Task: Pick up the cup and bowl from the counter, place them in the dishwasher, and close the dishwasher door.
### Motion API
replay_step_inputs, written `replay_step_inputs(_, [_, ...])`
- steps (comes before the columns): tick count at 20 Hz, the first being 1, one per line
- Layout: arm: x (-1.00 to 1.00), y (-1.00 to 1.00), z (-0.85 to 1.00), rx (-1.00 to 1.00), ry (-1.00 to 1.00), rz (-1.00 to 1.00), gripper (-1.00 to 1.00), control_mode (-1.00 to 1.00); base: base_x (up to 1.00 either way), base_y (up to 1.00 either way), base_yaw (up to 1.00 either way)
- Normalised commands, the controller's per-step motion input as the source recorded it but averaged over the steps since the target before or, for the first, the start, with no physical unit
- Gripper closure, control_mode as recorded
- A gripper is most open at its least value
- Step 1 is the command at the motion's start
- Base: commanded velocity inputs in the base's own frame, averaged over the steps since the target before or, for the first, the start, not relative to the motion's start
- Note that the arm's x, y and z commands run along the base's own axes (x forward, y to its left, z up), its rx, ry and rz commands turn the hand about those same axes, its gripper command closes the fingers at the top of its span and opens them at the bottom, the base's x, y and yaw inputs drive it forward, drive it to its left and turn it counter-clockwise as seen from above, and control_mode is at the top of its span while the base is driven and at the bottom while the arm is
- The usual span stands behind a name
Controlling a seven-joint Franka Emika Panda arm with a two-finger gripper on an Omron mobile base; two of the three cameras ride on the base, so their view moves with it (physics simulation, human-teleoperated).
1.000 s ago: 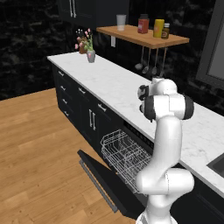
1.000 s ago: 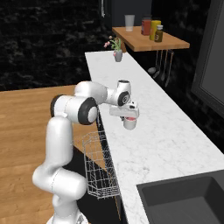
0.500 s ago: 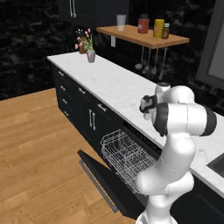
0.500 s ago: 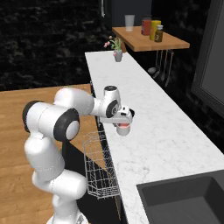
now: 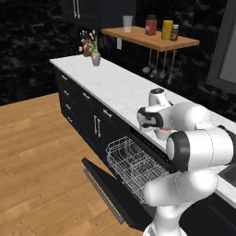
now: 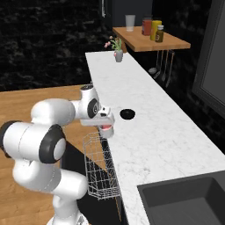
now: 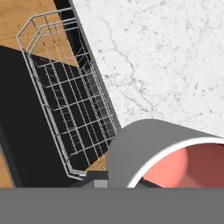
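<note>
Since the white wire rack (image 7: 65, 96) fills the left of the hand view over the flat black dishwasher door (image 7: 26, 131), the small white red-lined cup (image 7: 170, 157), lower right there, looks rigid, light and smooth, best pinched at its rim; the gripper (image 6: 105, 125) is clamped on it, fingertips hidden. Further right in the right base view, the shallow black bowl (image 6: 127, 114) waits on the white marble counter (image 6: 162, 136).

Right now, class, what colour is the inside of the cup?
Red inside the cup, with a white outer wall; the hand view shows it best.
</note>
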Motion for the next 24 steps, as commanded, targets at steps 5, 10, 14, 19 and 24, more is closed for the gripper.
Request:
replay_step_inputs(5, [-0.48, 0.54, -0.01, 0.0, 0.01, -0.03, 1.0, -1.0, 0.0, 0.0, 0.0])
replay_step_inputs(10, [-0.36, 0.43, -0.21, 0.0, 0.05, -0.08, 1.0, -1.0, 0.0, 0.0, 0.0])
replay_step_inputs(14, [-0.22, 0.26, -0.14, 0.0, 0.0, -0.21, 1.0, -1.0, 0.0, 0.0, 0.0])
replay_step_inputs(19, [-0.01, 0.13, -0.15, 0.0, 0.0, -0.37, 1.0, -1.0, 0.0, 0.0, 0.0])
replay_step_inputs(24, [0.0, 0.07, -0.13, 0.0, 0.0, -0.48, 1.0, -1.0, 0.0, 0.0, 0.0])
